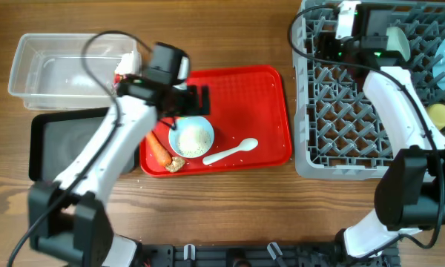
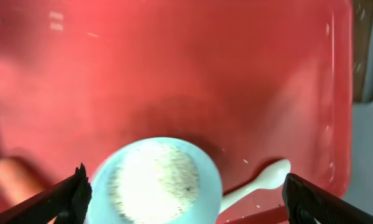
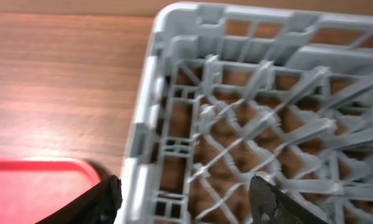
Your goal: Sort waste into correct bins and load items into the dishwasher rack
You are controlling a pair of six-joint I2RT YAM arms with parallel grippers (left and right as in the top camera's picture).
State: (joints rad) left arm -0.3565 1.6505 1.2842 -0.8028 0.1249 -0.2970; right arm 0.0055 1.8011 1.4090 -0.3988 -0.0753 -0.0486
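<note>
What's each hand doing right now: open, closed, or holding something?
Left hand: open, empty, above the bowl.
Right hand: open, empty, over the rack.

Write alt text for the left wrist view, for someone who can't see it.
A pale blue-green bowl of white rice-like grains sits on the red tray, seen between the wide-open black fingers of the left gripper. A white plastic spoon lies just right of the bowl, and a blurred orange carrot shows at the left edge.
</note>
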